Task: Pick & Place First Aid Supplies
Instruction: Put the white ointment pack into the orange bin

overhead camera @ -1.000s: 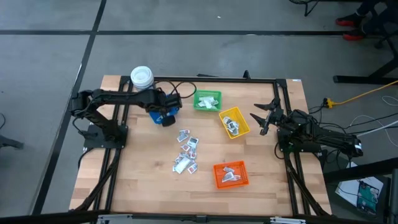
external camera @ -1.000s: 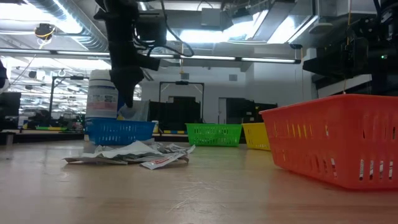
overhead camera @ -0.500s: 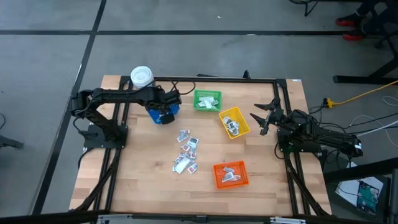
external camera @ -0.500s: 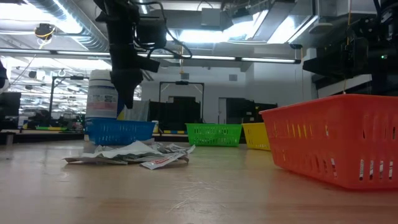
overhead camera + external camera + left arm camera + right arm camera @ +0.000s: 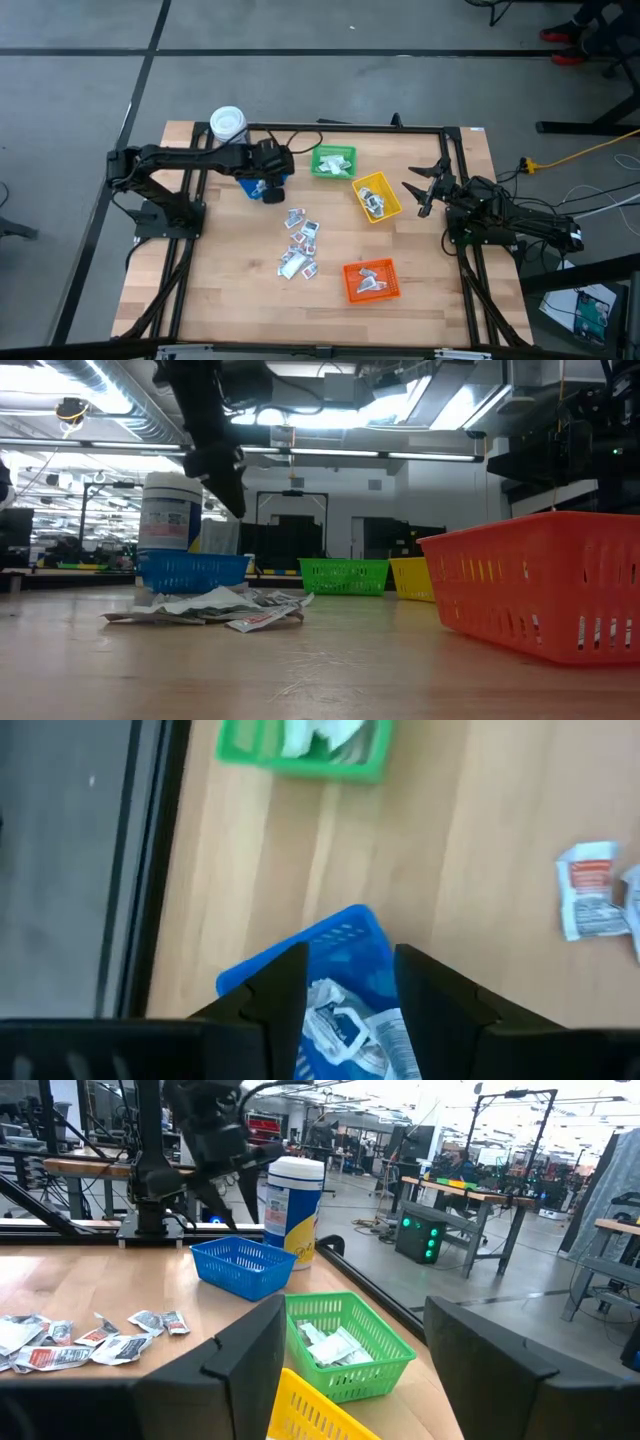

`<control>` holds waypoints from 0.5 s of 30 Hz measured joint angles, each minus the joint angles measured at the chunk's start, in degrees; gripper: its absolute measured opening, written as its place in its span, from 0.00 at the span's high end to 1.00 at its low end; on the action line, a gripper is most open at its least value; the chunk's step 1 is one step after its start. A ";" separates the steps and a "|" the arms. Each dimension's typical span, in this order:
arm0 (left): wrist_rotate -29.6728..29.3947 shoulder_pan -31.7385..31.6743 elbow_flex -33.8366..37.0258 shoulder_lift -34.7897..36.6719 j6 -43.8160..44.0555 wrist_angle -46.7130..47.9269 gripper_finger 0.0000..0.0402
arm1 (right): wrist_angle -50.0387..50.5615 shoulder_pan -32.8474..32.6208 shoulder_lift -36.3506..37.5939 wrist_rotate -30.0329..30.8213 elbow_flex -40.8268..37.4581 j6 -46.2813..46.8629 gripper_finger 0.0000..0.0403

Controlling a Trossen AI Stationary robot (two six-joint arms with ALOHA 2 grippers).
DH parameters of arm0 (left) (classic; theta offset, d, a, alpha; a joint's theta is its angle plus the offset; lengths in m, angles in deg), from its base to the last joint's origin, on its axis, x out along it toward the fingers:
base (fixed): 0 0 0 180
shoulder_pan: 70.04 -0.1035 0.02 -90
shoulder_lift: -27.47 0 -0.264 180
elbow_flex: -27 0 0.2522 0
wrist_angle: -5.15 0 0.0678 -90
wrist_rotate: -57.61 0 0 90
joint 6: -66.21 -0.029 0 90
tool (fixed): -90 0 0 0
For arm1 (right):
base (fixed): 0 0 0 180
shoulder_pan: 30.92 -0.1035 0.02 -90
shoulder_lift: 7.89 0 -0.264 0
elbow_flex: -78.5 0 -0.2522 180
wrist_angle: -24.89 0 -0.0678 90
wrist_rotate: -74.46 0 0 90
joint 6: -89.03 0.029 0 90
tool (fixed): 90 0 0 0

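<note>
The first aid supplies are small white and silvery packets. A loose pile lies on the table's middle, and a few packets rest in the blue bin. More lie in the green bin, the yellow bin and the orange bin. My left gripper hangs open over the blue bin at the far left, with nothing between its fingers. My right gripper stands open at the table's right, beside the yellow bin, also empty.
A white-lidded jar with a blue label stands at the far left corner, just behind the blue bin. A black frame runs around the table. Bare wood lies along the near edge, left of the orange bin.
My left gripper has opened over the blue bin, then risen a little and tipped toward the table's right. The pile and the bins have stayed where they were.
</note>
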 joint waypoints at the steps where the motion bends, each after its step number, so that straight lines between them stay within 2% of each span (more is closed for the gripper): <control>1: 0.13 0.49 0.00 0.00 -0.66 -0.19 0.64 | -0.02 -0.02 0.00 0.00 0.00 -0.02 0.41; 10: 9.95 6.01 0.00 0.00 -1.96 -0.32 0.64 | 0.00 0.00 0.01 -0.01 0.00 -0.02 0.41; 15: 16.80 9.41 0.00 -0.04 -7.25 -0.30 0.66 | 0.00 0.00 0.00 0.00 0.00 0.00 0.41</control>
